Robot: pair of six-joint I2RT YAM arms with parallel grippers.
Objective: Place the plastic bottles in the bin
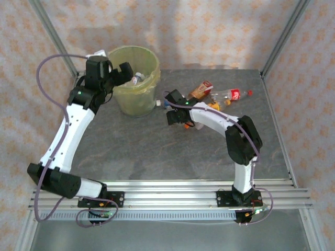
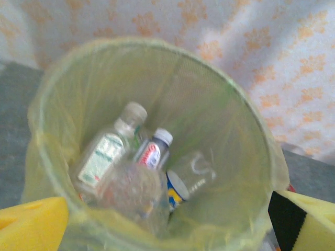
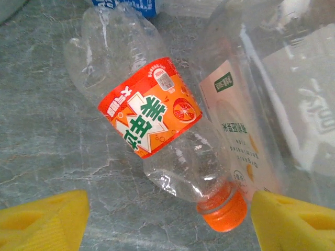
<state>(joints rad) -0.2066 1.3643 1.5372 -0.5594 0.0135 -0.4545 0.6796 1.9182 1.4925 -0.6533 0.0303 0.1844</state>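
Note:
The bin (image 1: 133, 52), lined with a yellow-green bag, stands at the back left of the table. My left gripper (image 1: 118, 73) hangs open over its near rim with nothing between its fingers. In the left wrist view the bin's wall (image 2: 209, 94) surrounds several plastic bottles, among them a green-labelled one (image 2: 102, 157) and a white-capped one (image 2: 152, 154); the left gripper (image 2: 167, 225) is open above them. My right gripper (image 3: 170, 222) stands open over a clear bottle with an orange label (image 3: 149, 107) lying on the table, its orange cap (image 3: 222, 209) close to the right finger.
Beside that bottle lies a clear bottle with a pale label (image 3: 235, 125), and a blue label (image 3: 128, 6) shows at the top edge. Behind the right gripper (image 1: 175, 107) lie an orange-brown bottle (image 1: 200, 90) and a red-labelled bottle (image 1: 233, 95). Frame posts stand at the back corners.

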